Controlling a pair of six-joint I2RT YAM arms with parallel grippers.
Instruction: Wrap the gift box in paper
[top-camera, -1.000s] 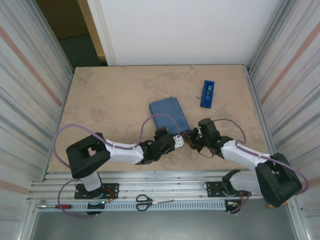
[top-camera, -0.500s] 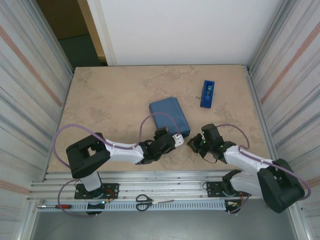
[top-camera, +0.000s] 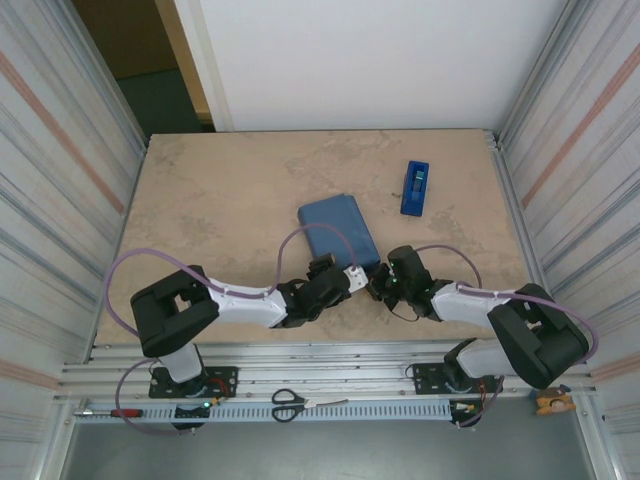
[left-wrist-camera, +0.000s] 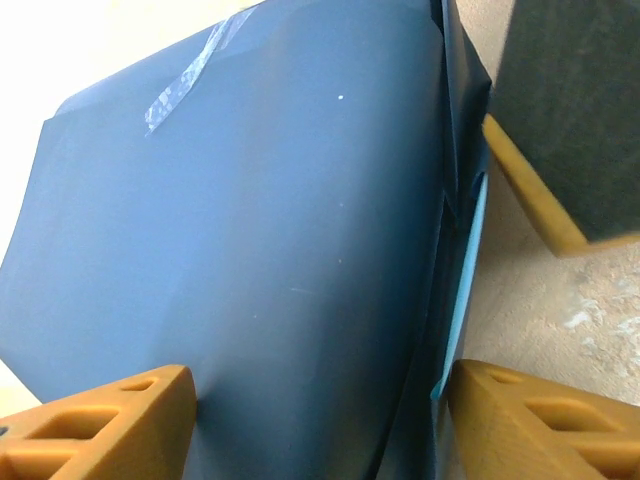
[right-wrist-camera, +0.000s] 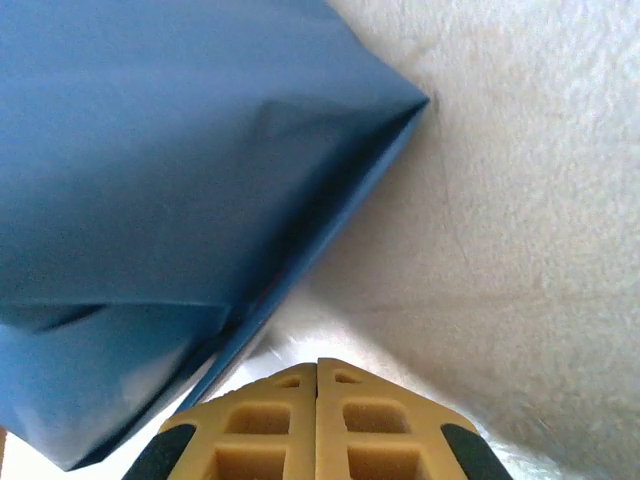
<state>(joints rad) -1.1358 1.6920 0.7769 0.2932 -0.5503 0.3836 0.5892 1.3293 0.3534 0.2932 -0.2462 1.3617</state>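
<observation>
The paper (top-camera: 338, 232), dark blue face outward, is folded into a flat package near the table's middle; the gift box is hidden inside it. In the left wrist view the paper (left-wrist-camera: 260, 230) bears a strip of clear tape (left-wrist-camera: 190, 75), and a light blue flap edge (left-wrist-camera: 465, 280) shows along its right side. My left gripper (top-camera: 356, 277) (left-wrist-camera: 320, 385) stands open at the package's near right corner, one finger over the top face, the other beside the flap. My right gripper (top-camera: 377, 286) (right-wrist-camera: 317, 368) is shut on nothing, just right of that corner, low over the table.
A blue tape dispenser (top-camera: 415, 187) stands at the back right of the stone-patterned table (top-camera: 220, 200). Scissors (top-camera: 290, 403) and a red-handled screwdriver (top-camera: 125, 412) lie on the rail in front of the arm bases. Striped curtains close both sides.
My right gripper's jaws have closed, and the arm has dropped lower and shifted slightly left toward the package corner. The left arm and the package have not moved.
</observation>
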